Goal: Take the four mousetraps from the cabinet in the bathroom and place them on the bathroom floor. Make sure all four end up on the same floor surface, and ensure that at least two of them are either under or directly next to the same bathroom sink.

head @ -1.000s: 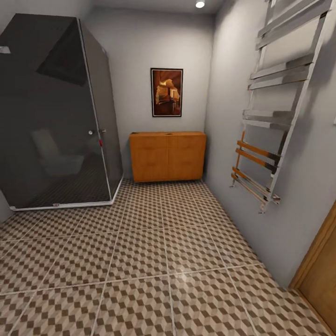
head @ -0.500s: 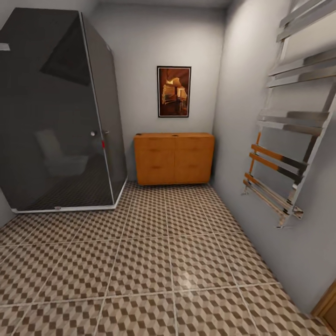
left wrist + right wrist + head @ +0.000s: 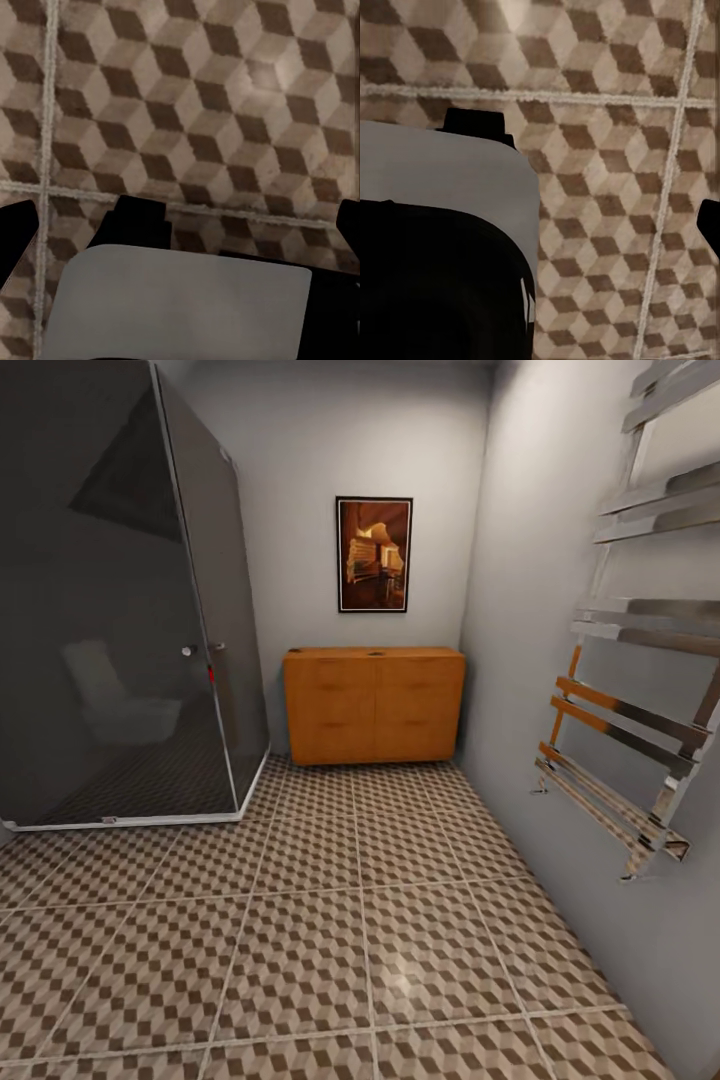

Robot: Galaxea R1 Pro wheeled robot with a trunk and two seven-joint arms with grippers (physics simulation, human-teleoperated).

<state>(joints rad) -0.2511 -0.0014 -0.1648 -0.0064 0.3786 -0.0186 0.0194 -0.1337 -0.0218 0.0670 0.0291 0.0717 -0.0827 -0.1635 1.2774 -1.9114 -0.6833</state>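
The cabinet point(image 3: 374, 705) stood against the far wall beyond the bathroom floor point(image 3: 400, 920), beside a dark shower stall point(image 3: 110, 610); either pincer's opening couldn't be told.

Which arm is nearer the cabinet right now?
Cannot tell: the cabinet stands ahead, about centred, at the far wall; both wrist views look down on bathroom floor tiles short of it.

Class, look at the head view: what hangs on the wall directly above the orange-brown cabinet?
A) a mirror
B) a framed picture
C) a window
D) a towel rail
B: a dark-framed picture hangs on the back wall just above the cabinet; the towel rail is on the side wall.
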